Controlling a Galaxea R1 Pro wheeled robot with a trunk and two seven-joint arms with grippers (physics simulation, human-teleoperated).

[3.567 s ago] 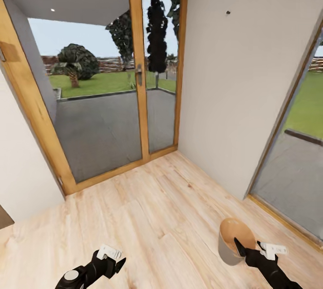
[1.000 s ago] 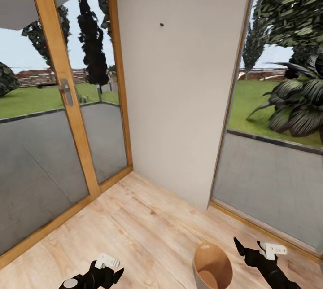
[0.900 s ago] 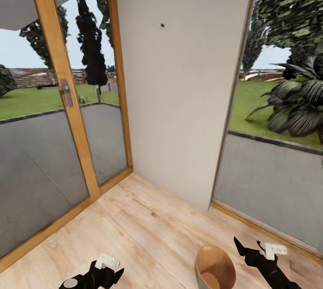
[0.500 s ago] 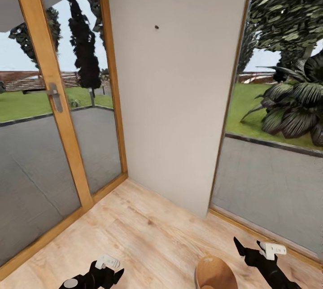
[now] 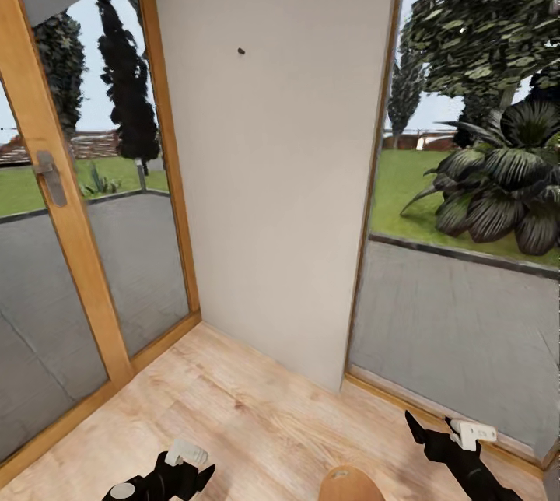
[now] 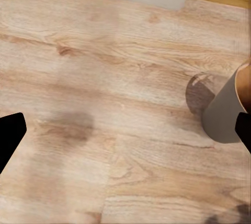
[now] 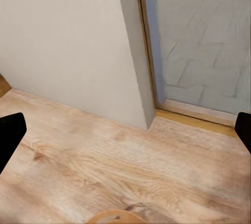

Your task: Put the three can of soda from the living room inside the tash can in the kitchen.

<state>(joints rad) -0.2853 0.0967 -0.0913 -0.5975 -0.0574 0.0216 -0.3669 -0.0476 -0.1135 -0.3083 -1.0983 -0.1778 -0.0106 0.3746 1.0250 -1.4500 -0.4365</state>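
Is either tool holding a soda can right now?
No: in the head view the left tool and the right tool both stand open with nothing between their fingers, above bare wood floor.

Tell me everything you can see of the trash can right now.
The trash can stands upright on the pale wood-plank floor, casting a shadow beside it. In the left wrist view its matte grey, tapered outer wall shows, with a sliver of glossy brown inner wall at the rim. In the head view its brown rim peeks in at the bottom edge, between the two hands. Nothing touches it that I can see; its inside is hidden.
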